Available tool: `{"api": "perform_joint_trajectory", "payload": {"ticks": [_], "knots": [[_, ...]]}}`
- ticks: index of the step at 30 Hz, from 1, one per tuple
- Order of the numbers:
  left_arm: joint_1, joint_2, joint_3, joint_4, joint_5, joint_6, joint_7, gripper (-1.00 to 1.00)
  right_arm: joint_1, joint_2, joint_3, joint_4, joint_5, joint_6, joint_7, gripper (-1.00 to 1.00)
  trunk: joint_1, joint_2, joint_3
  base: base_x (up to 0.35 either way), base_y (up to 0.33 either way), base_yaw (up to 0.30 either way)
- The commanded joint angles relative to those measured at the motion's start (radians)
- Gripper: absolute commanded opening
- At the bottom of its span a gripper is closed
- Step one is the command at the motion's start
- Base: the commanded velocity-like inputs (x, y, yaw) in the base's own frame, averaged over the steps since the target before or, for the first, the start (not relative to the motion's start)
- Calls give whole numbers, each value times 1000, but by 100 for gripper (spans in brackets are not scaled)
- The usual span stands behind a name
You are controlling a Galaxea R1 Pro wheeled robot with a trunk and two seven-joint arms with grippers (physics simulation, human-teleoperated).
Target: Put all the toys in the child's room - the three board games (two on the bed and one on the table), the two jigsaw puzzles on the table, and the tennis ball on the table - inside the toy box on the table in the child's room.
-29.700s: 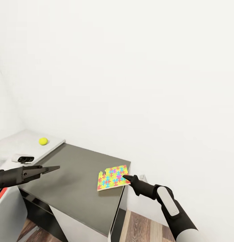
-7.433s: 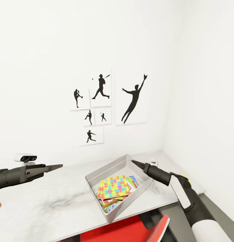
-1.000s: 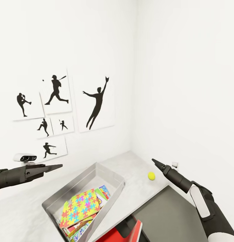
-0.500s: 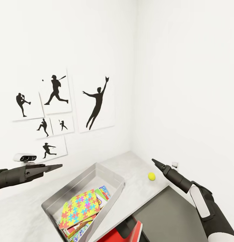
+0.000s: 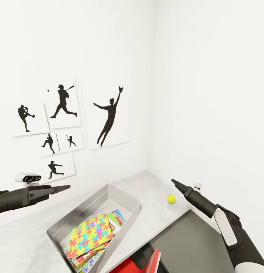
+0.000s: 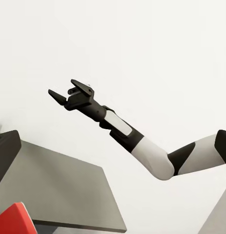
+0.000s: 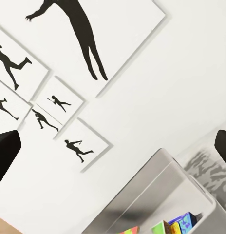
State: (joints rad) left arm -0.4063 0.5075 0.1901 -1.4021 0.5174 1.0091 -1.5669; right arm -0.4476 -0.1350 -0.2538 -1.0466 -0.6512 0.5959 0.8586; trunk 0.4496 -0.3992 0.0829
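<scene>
Toy box (image 5: pixel 120 195): light grey bin with sloping sides, set askew on the table, near the corner of the room; its rim also shows in the right wrist view (image 7: pixel 164 168).
Jigsaw puzzle (image 5: pixel 90 235): multicoloured square lying on top of the stack inside the toy box.
Board games (image 5: pixel 117 217): printed box edges showing under and beside the jigsaw puzzle, inside the toy box; how many cannot be told.
Tennis ball (image 5: pixel 170 198): yellow-green, resting on the table outside the toy box, between the box and the right gripper, near the table's far end.
Table (image 5: pixel 154 185): pale grey-white top running along the wall into the corner.
Right gripper (image 5: pixel 173 182): held above the table end, just beside the tennis ball and apart from it; in the left wrist view (image 6: pixel 69 92) its fingers stand spread with nothing between them.
Left gripper (image 5: pixel 65 187): held in the air over the table, well apart from the toy box; fingers stand wide apart, nothing held.
Side cabinet (image 5: pixel 192 242): dark grey top, lower than the table, under the right arm.
Wall prints (image 5: pixel 109 115): black sports silhouettes on white sheets above the table.
</scene>
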Motion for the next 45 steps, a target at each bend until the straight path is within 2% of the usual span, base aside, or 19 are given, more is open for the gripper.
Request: {"api": "perform_joint_trajectory", "payload": {"ticks": [1, 17, 21, 25, 28, 34, 38, 41, 45], "knots": [[0, 0, 0, 0, 0, 10, -4, 100, 0, 0, -1, 0, -5, 7, 0, 100, 0, -1, 0, 0, 0, 0], [0, 1, 0, 0, 0, 11, -4, 100, 0, 1, 0, 0, -1, 16, -36, 100, 0, -1, 0, 0, 0, 0], [0, 0, -1, 0, -1, 10, -4, 100, 0, 2, -1, -1, -2, 21, -108, 100, 0, -1, 0, 0, 0, 0], [0, 0, -1, 0, -1, 9, -4, 100, 0, 2, 0, -10, -6, 47, -263, 100, 0, -1, 0, 0, 0, 0], [0, 0, -1, 0, -1, 10, -4, 100, 0, 6, -1, -28, -9, 54, -326, 100, 0, -1, 0, 0, 0, 0], [0, 0, -4, 0, 1, 11, -4, 100, 0, 16, -1, -44, -3, 56, -361, 100, 0, -1, 0, 0, 0, 0], [0, -20, -7, 10, 0, 10, -4, 100, 0, 18, 2, -44, -1, 55, -382, 100, 0, -1, 0, 0, 0, 0], [1, -58, -10, 31, -7, 10, -4, 100, 0, 20, 7, -45, 0, 51, -418, 100, 0, -1, 0, 0, 0, 0], [1, -80, -10, 38, -14, 11, -4, 100, 0, 32, 17, -50, 1, 47, -465, 100, 0, -1, 0, 0, 0, 0]]}}
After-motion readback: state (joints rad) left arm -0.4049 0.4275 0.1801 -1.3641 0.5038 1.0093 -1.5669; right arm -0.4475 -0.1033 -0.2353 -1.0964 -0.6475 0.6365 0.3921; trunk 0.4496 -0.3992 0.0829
